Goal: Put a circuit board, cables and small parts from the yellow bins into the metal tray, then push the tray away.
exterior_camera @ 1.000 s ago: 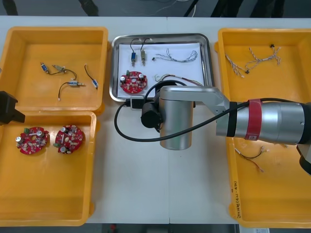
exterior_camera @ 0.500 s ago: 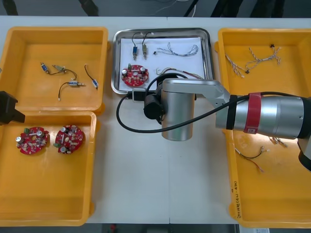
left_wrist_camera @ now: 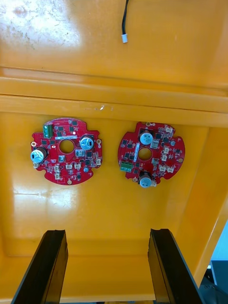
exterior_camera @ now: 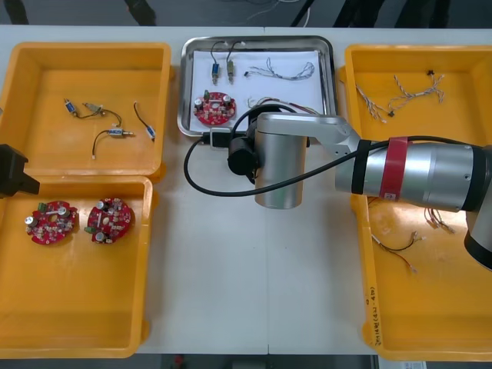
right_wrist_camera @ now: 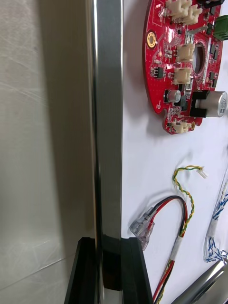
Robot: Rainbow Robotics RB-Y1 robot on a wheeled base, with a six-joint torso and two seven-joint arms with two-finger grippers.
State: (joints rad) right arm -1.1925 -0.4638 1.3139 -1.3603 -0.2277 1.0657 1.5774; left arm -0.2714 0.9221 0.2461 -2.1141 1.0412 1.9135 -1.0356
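The light table point(exterior_camera: 231, 269) lay bare between the yellow bins point(exterior_camera: 84, 48), and beyond its far edge ran a strip of dark floor point(exterior_camera: 92, 11). The metal tray point(exterior_camera: 332, 77) sat at the far middle of the table. It was white inside and held a red circuit board point(exterior_camera: 214, 108), a blue and white cable point(exterior_camera: 280, 71), a red and yellow cable point(right_wrist_camera: 183, 209) and small metal parts point(exterior_camera: 213, 73). The right gripper point(right_wrist_camera: 109, 243) pinched the tray's near rim, its fingers closed to the rim's width. The left gripper point(left_wrist_camera: 107, 235) hung at the table's left edge over the near-left bin point(left_wrist_camera: 114, 209). Its jaws were wide apart and held nothing, above two more boards point(left_wrist_camera: 66, 151).
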